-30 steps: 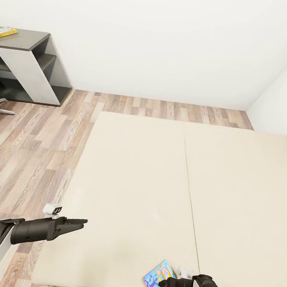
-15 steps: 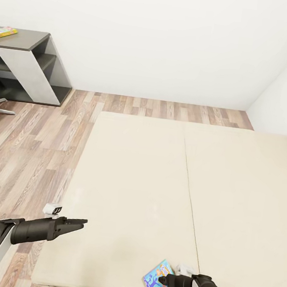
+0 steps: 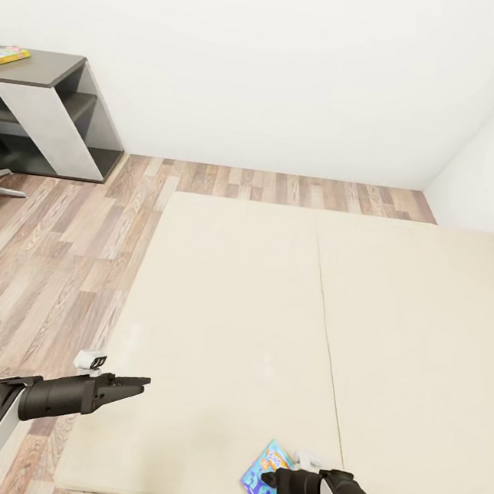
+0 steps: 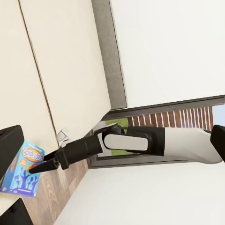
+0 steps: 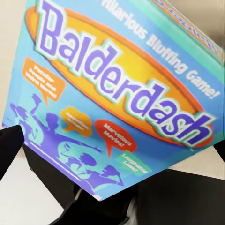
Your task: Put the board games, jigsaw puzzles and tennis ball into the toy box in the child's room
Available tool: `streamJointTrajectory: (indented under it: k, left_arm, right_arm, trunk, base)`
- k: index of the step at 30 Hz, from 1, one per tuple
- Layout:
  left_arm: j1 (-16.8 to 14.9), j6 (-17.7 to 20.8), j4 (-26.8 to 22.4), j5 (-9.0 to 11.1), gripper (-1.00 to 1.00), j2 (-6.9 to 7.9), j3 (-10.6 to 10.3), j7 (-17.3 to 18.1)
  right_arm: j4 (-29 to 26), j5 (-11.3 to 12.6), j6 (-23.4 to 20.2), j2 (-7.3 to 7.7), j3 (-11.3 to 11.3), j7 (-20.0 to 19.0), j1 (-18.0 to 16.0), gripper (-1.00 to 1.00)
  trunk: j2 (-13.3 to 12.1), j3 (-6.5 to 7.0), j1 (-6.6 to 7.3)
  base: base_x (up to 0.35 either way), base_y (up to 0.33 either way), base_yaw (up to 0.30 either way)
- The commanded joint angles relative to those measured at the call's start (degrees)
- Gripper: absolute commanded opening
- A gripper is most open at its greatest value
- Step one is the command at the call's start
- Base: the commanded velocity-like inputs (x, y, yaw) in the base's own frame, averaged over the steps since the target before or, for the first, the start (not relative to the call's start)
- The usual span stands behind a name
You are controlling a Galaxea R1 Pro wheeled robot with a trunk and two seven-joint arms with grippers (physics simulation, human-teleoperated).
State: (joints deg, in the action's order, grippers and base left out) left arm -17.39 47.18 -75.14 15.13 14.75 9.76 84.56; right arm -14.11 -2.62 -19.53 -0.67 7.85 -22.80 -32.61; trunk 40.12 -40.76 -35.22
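The right arm [image 4: 140, 143] crosses the middle of the frame, its gripper [image 4: 40, 166] at the lower left against a blue board game [image 4: 21, 171]. The beige bed [image 4: 65, 65] fills the upper left, a white wall [image 4: 173, 47] the upper right.

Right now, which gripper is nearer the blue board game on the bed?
Right. The right gripper is at the blue board game, fingers at its edge; the left gripper hangs well away over the bed's other near corner.

Your view: wide beige bed [image 3: 269, 319], seam down middle, standing on wood floor [image 3: 51, 269]. Blue board game [image 3: 262, 487] at bed's near edge. Dark table [image 3: 44, 71] far left carries multicoloured jigsaw puzzle [image 3: 8, 56].
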Motion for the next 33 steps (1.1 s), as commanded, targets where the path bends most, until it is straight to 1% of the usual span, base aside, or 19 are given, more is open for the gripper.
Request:
streamJointTrajectory:
  k: [1,11,17,27,28,31,32,33]
  left_arm:
    - [0.0,0.6,0.0,0.1,1.00,0.02,0.0,0.2]
    - [0.0,0.6,0.0,0.1,1.00,0.05,0.0,0.2]
    - [0.0,0.6,0.0,0.1,1.00,0.07,0.1,0.2]
    - [0.0,0.6,0.0,0.1,1.00,0.10,0.1,0.2]
    - [0.0,0.6,0.0,0.1,1.00,0.10,0.1,0.2]
    - [0.0,0.6,0.0,0.1,1.00,0.10,0.1,0.2]
    - [0.0,0.6,0.0,0.1,1.00,0.10,0.1,0.2]
    - [0.0,0.6,0.0,0.1,1.00,0.10,0.1,0.2]
  right_arm:
    - [-0.2,-0.3,-0.4,-0.10,0.4,-0.3,0.0,1.00]
    - [-0.3,-0.3,-0.3,-0.13,0.4,-0.4,0.0,1.00]
    - [-0.4,-0.3,1.9,-0.15,0.4,-0.4,0.0,1.00]
    - [-0.4,-0.3,2.5,-0.27,0.4,-0.4,0.0,1.00]
    - [-0.4,-0.3,2.5,-0.44,0.4,-0.3,0.0,1.00]
    - [-0.4,-0.4,2.5,-1.62,0.4,-0.4,0.0,1.00]
    - [-0.4,-0.4,2.5,-2.54,0.4,-0.3,0.0,1.00]
    - [-0.4,-0.4,2.5,-3.13,0.4,-0.3,0.0,1.00]
  trunk:
    - [0.0,-0.04,-0.01]
    - [0.0,-0.02,-0.01]
    - [0.0,0.29,-0.01]
    - [0.0,0.35,-0.01]
    - [0.0,0.36,-0.01]
    - [0.0,0.40,-0.01]
    - [0.0,0.40,-0.01]
    - [0.0,0.40,-0.01]
  base:
    - [0.000,0.000,0.000]
    - [0.000,0.000,-0.001]
    - [0.000,0.000,-0.058]
    - [0.000,0.000,-0.006]
    - [0.000,0.000,0.000]
    - [0.000,0.000,0.000]
    - [0.000,0.000,0.000]
    - [0.000,0.000,0.000]
